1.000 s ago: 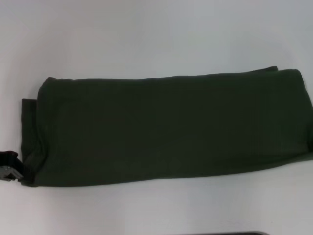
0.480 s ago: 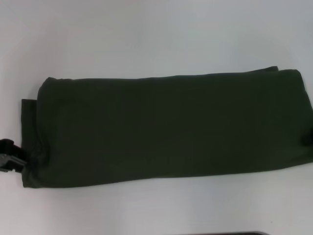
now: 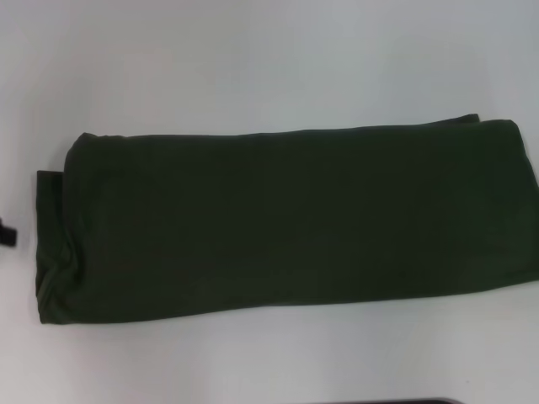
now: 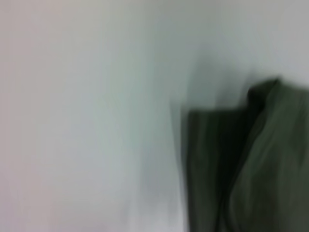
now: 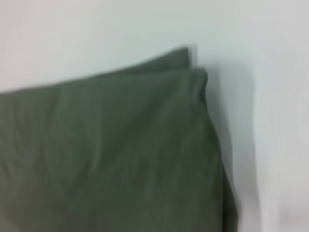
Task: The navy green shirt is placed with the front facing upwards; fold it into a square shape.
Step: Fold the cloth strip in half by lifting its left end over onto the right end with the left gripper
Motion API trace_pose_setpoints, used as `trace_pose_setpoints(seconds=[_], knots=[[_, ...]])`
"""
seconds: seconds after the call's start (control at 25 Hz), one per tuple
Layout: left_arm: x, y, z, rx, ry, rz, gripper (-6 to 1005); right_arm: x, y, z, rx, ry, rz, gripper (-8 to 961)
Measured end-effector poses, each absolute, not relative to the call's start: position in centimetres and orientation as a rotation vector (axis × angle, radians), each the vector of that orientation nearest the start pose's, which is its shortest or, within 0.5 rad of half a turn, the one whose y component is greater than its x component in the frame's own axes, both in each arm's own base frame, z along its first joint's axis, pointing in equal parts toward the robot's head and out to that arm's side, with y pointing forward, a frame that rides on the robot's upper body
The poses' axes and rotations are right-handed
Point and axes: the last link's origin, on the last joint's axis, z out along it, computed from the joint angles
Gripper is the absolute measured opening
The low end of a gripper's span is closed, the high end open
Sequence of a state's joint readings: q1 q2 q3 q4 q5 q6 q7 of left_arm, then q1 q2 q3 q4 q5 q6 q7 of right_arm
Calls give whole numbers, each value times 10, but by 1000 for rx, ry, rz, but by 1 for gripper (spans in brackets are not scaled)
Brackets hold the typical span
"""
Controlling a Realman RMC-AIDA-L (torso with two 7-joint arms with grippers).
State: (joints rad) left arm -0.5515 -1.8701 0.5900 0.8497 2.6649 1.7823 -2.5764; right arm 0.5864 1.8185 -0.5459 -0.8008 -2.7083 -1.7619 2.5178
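Left claw (image 3: 7,235) farther from shirt (image 3: 286,219)

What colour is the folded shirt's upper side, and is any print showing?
Plain dark olive green; no lettering shows on the shirt. The head view shows it best.

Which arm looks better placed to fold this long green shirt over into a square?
Probably the left. Only the left gripper shows in the head view, just off the navy green shirt's left end. The right gripper is out of sight, though its wrist camera views the other end.
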Motion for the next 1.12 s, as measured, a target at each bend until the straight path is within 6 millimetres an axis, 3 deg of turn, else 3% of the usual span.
trace_pose_setpoints(seconds=[0.16, 0.28, 0.56, 0.8, 1.12], knots=[[-328, 309, 121, 2378, 2355, 85, 501, 320, 323, 136, -2151, 1979, -25, 536], [-314, 307, 114, 2388, 2226, 262, 499, 292, 333, 122, -2300, 1940, 121, 534], [-307, 304, 91, 2378, 2139, 443, 495, 245, 350, 55, -2521, 1914, 156, 525], [-323, 303, 94, 2385, 2243, 502, 494, 213, 349, -7, -2664, 1936, 57, 526], [-344, 298, 103, 2352, 2365, 580, 494, 201, 334, -46, -2726, 2012, -32, 526]])
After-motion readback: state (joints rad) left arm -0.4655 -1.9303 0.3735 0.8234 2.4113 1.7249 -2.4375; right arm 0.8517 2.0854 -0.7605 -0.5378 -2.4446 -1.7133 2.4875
